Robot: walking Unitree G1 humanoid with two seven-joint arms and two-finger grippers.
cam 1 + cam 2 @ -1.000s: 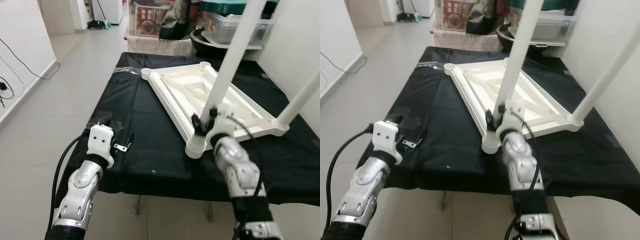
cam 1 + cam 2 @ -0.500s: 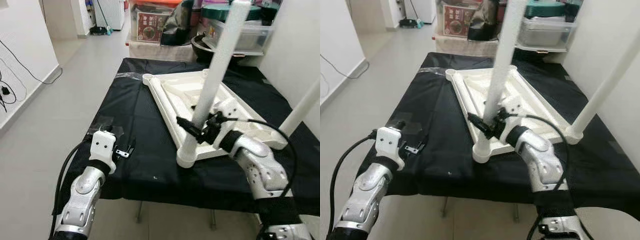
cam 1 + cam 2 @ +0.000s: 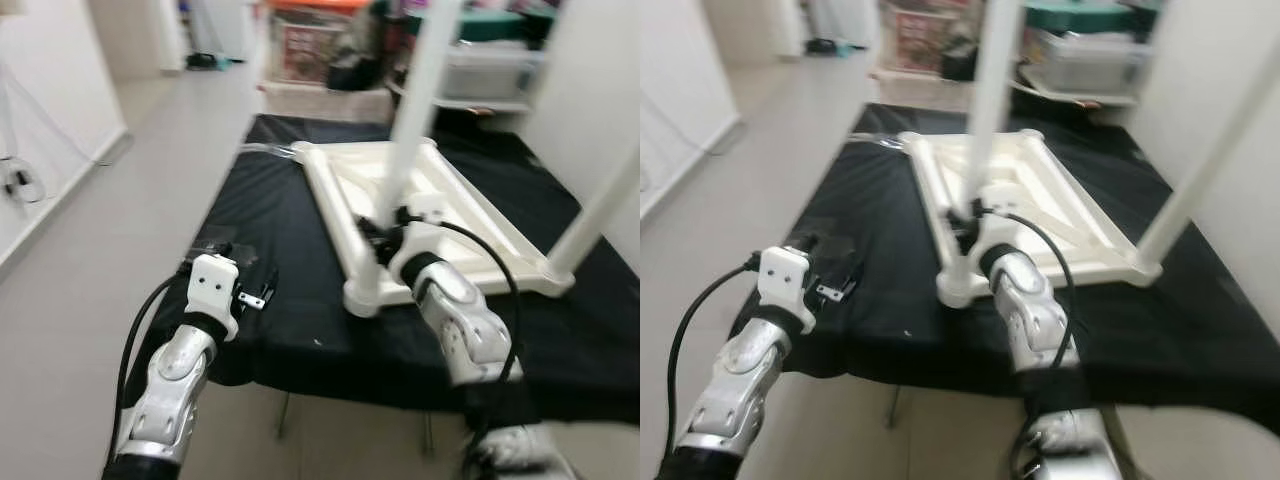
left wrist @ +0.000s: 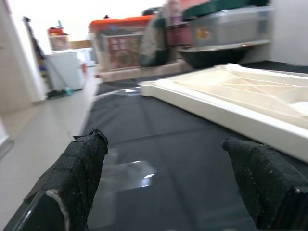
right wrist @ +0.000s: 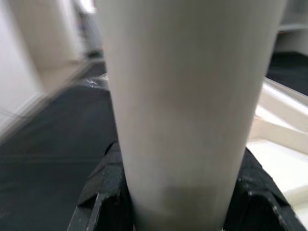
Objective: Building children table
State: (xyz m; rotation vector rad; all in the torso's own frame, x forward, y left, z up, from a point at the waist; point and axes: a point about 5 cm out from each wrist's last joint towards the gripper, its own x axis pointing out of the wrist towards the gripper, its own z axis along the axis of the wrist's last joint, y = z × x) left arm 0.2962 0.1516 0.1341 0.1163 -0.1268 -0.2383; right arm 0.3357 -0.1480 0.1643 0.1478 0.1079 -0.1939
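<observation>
Left gripper (image 3: 258, 296) hovered low over the near left edge of the black-draped worktable (image 3: 250, 210), its two fingers spread wide with nothing between them, seemingly idle and kept out of the way. From its wrist camera the padded fingertips (image 4: 82, 163) framed bare cloth, with the tabletop's long edge off to one side.

Further right lay the white children's tabletop (image 3: 440, 200), upside down on the cloth, presumably so the corner sockets faced up to receive legs. At its near corner socket (image 3: 362, 296) a white leg (image 3: 405, 140) stood nearly upright. Right gripper (image 3: 385, 233) was clamped around that leg just above the socket; the wrist view showed the leg (image 5: 192, 110) pressed between both black fingers (image 5: 108, 192). I judged the grip low for steadying or twisting it home. A second leg (image 3: 600, 210) rose at the near right corner.
</observation>
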